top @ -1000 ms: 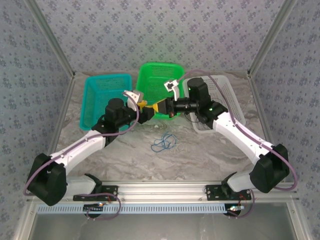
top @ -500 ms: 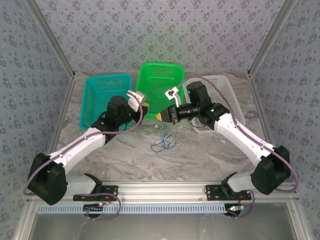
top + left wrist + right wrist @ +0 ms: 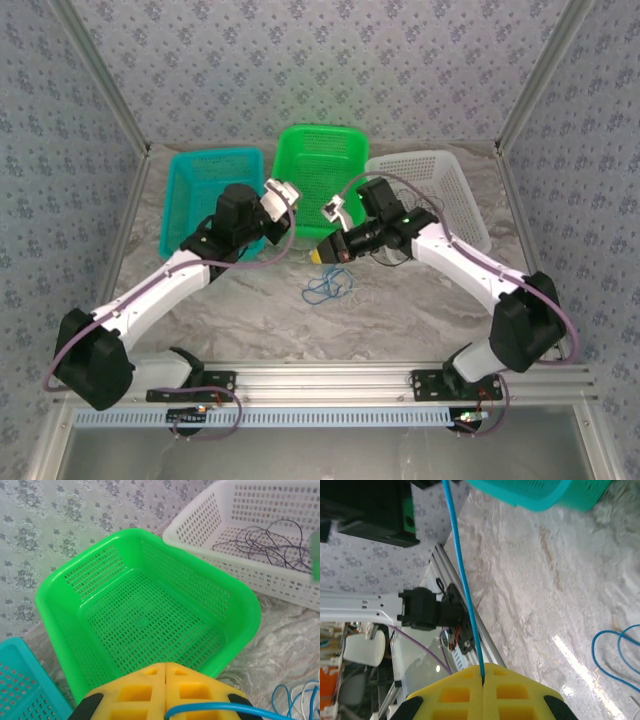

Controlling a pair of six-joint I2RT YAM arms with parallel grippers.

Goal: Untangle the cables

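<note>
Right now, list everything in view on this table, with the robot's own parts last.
teal basket: one, teal, back left of the table.
green basket: one, bright green, back centre, nothing in it.
white basket: one, white, back right.
dark cables: one tangle, strands too thin to count, dark, inside the white basket.
blue cable: one, blue, loops on the table centre, one strand stretched between the grippers.
pale cable: one, whitish, lying by the blue loops.
table: one, grey marbled.
left gripper: one, yellow fingers, shut on the blue cable, near the green basket's front rim.
right gripper: one, yellow fingers, shut on the blue cable, above the table.
</note>
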